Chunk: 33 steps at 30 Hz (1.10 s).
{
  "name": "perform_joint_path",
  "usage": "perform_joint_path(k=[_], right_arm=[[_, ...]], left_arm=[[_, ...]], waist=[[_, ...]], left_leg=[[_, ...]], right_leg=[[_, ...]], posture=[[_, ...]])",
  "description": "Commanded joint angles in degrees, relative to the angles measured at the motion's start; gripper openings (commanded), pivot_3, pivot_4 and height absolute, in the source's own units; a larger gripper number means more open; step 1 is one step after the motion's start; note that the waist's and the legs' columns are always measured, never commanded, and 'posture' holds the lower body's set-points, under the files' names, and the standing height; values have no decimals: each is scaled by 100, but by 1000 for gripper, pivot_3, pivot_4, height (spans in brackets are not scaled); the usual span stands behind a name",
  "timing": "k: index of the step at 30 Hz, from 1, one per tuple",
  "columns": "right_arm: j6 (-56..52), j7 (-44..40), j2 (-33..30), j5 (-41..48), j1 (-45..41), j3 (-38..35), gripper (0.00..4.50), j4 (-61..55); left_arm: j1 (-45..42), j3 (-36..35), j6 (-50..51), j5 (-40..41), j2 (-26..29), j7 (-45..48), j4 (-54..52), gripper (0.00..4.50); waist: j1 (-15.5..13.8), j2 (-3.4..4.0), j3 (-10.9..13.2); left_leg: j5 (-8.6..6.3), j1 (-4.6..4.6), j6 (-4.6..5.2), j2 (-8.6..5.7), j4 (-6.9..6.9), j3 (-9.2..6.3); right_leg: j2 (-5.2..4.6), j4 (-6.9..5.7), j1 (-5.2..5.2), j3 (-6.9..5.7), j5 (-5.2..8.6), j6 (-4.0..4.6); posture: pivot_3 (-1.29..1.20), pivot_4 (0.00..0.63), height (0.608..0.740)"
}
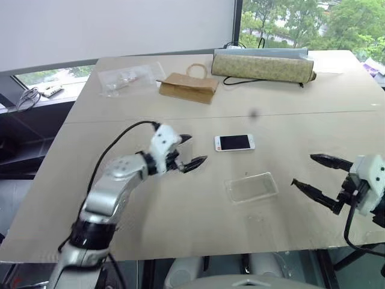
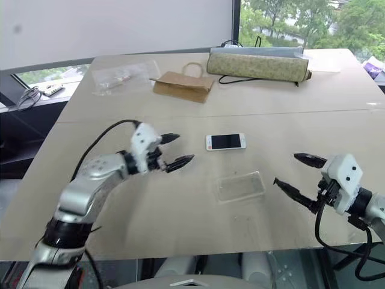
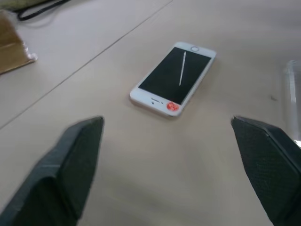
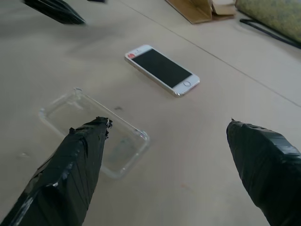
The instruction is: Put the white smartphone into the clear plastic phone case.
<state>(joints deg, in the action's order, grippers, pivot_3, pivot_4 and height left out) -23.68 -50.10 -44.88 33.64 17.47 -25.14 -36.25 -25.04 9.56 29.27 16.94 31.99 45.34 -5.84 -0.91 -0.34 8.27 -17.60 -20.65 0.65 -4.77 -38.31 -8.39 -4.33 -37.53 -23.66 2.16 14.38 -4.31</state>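
White at both ends and black across its glass, the small flat smartphone (image 1: 234,142) lies screen-up on the pale wooden table (image 1: 180,229), long side across the view, near the table's middle. At about five o'clock from it, apart from it with bare wood between, rests the clear, nearly colourless plastic phone case (image 1: 252,187), a shallow rounded-corner shell lying flat. It seems to lie hollow side up, which would let the phone drop straight in, though the pictures do not make that certain. Both things are untouched, so I judge the task not yet begun.

At nine o'clock from the phone hangs the left gripper (image 1: 189,150), its two black fingers spread wide, holding nothing and touching nothing; it points toward the phone, which looks like the line-up for a first grasp. At three o'clock from the case sits the right gripper (image 1: 313,173), also splayed wide and empty, aimed toward the case, probably to steady the shell.
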Motion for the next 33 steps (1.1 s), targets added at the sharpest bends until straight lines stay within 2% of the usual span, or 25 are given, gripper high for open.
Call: perform_joint_path(k=[1, 8, 11, 14, 16, 20, 24, 28, 32, 33], right_arm=[[-134, -16, -110, 233, -41, -106, 4366, -267], [29, 89, 54, 76, 140, -197, 4366, -313], [130, 115, 162, -13, 374, -197, 4366, -449], [126, 176, 227, -17, 525, -195, 4366, -595], [163, 211, 300, -84, 626, -133, 4366, -630], [274, 178, 384, -204, 817, -35, 4366, -688], [298, 90, 348, -219, 1092, -131, 4366, -815], [269, 60, 315, -194, 1272, -238, 4366, -900], [135, 141, 278, -115, 1293, -257, 4500, -1002], [94, 163, 271, -88, 1305, -275, 4500, -1047]], left_arm=[[-677, 321, -198, -223, -150, 436, 802, 4481], [-1964, 729, -1438, -847, -502, 1220, 2996, 4481], [-2116, 567, -1584, -699, -627, 1588, 3220, 4481], [-1846, 465, -1238, -320, -497, 2177, 2624, 4481], [-1362, 672, -791, -154, -252, 2540, 1790, 4481], [-897, 974, -266, -219, -291, 2394, 899, 4481], [-968, 1201, 292, -288, -509, 2181, 690, 4481], [-1140, 1366, 369, -438, -534, 2214, 860, 4481], [-1209, 1559, 322, -588, -610, 2217, 942, 3288], [-1212, 1597, 296, -640, -626, 2191, 939, 2758]], waist=[[19, -7, 5], [15, -19, 12], [21, -22, 13], [34, -22, 14], [65, -22, 14], [78, -19, 12], [-7, -22, 13], [22, -22, 12], [39, -21, 12], [28, -21, 12]], left_leg=[[0, 0, 0, 0, -1, 1], [0, -2, -1, 4, 0, -2], [0, -5, 0, 2, -1, 0], [0, -11, 0, 3, -2, 0], [0, -8, -1, 4, -1, 0], [0, -1, -1, 5, 0, -1], [0, -1, 1, -2, -12, -8], [0, 4, 1, -1, -13, -4], [0, 5, 1, 2, -11, -2], [0, 5, 1, 2, -11, -2]], right_leg=[[0, 0, 0, 1, -1, -1], [11, 1, -6, 5, -1, -1], [9, 5, -6, 7, -1, -2], [9, 4, -13, 12, -1, -2], [10, 0, -15, 18, -1, -2], [9, -6, -13, 24, 0, -2], [10, -9, -1, 18, -8, -15], [13, -12, 0, 21, -9, -17], [16, -10, -3, 26, -9, -17], [16, -10, -3, 25, -9, -17]], posture=[[0, 150, 740], [0, 150, 740], [0, 150, 740], [0, 150, 740], [0, 150, 740], [0, 150, 740], [0, 150, 740], [0, 150, 740], [0, 150, 740], [0, 150, 740]])
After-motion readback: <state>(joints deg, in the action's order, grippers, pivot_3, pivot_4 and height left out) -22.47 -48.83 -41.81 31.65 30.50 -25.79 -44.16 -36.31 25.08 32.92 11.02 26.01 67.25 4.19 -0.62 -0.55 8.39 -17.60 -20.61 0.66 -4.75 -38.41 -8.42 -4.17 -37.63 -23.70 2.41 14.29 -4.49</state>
